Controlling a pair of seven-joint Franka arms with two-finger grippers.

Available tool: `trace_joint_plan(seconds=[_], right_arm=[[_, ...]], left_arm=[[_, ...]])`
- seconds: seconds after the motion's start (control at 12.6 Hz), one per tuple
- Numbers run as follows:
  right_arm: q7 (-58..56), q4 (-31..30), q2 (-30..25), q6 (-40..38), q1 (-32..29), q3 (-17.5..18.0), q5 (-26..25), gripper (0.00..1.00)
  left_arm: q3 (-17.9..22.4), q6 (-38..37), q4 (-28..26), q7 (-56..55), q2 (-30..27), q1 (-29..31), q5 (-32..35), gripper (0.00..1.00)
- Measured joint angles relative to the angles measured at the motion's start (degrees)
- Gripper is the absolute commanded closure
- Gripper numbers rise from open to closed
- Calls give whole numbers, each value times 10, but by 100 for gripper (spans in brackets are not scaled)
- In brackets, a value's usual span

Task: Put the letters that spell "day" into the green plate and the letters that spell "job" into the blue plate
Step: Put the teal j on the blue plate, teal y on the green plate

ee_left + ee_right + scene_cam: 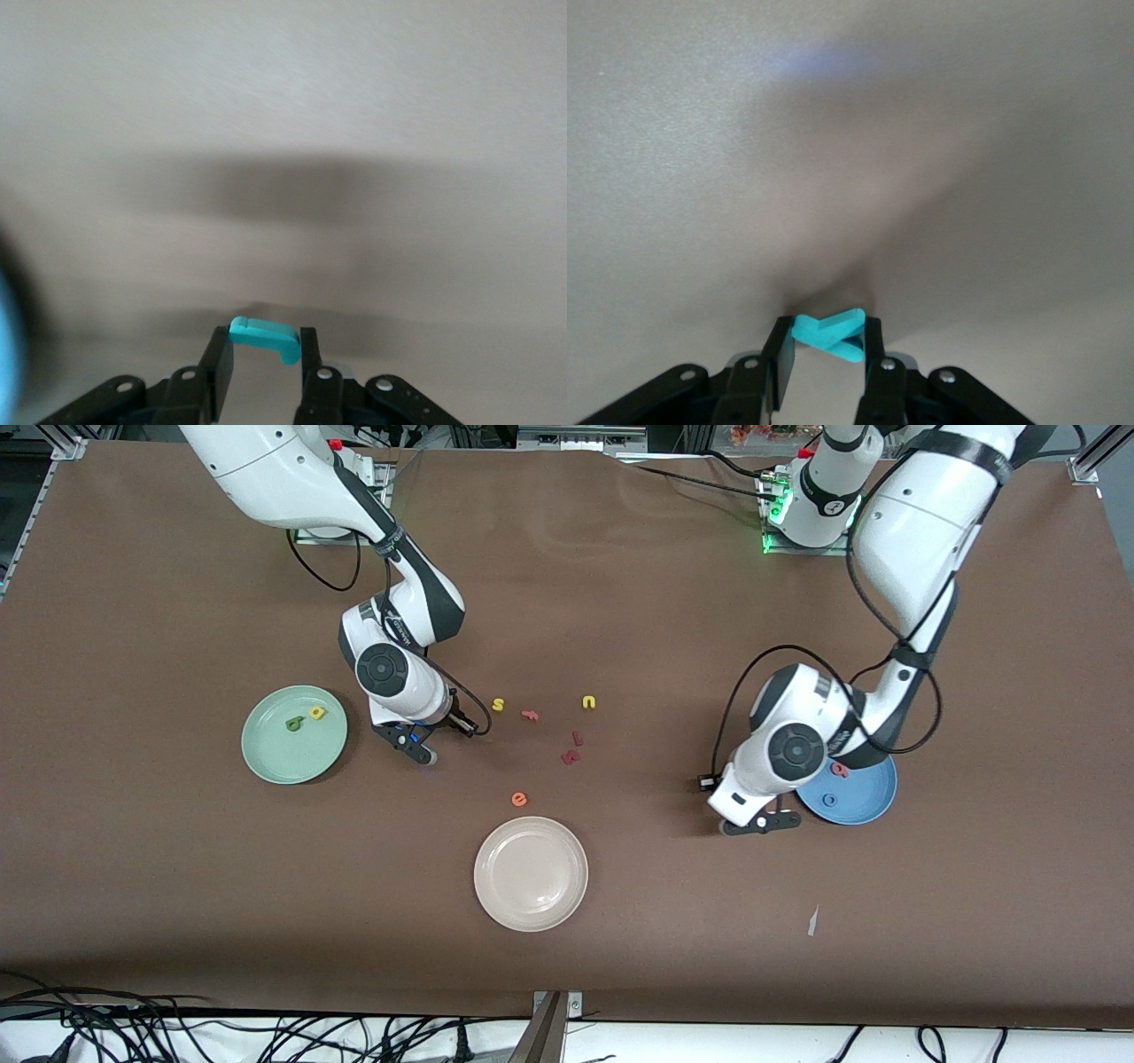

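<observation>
My right gripper (827, 335) is shut on the teal "y" (833, 328), low over the table beside the green plate (282, 762); in the front view it (416, 747) is well clear of that plate's edge, toward the table's middle. In that plate lie the dark green "d" (294, 724) and the yellow "a" (317, 712). My left gripper (263, 343) is shut on the teal "j" (264, 335). It (762, 824) hangs just beside the blue plate (866, 802), which holds the pink-red "b" (839, 770) and the blue "o" (831, 800).
Loose letters lie mid-table: a yellow "s" (498, 705), a yellow "u" (588, 702), a pink-red letter (530, 715), two dark red ones (571, 756) and an orange "e" (519, 799). A beige-white plate (531, 873) sits nearer the front camera. A white scrap (812, 921) lies near the left arm's end.
</observation>
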Motion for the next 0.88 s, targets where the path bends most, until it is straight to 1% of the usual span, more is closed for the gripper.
trace_joint_plan(seconds=[0.16, 0.24, 0.32, 0.48, 0.56, 0.64, 0.72, 0.8, 0.88], right_arm=[[-28, 48, -12, -114, -1, -8, -11, 83], [-56, 65, -25, -152, -1, -18, -13, 82], [-102, 71, -42, -183, -1, -35, -15, 82], [-224, 71, -72, -225, -2, -93, -15, 82], [-284, 71, -78, -230, -5, -121, -15, 81], [-340, 70, -78, -229, -8, -147, -15, 78], [-400, 68, -76, -222, -9, -171, -14, 78], [-454, 65, -70, -209, -12, -191, -13, 78], [-492, 62, -63, -195, -20, -201, -13, 78]], left_arm=[[1, -42, 1, 94, -25, 36, -17, 80], [1, -64, 2, 142, -36, 56, -18, 80], [1, -84, 2, 189, -44, 76, -18, 80], [4, -110, 0, 266, -49, 109, -18, 79], [6, -115, -2, 289, -49, 121, -14, 74], [7, -119, -6, 303, -49, 128, -2, 51], [7, -124, -8, 312, -49, 133, 11, 1], [7, -129, -10, 324, -49, 136, 18, 0], [7, -136, -10, 336, -49, 138, 18, 0]])
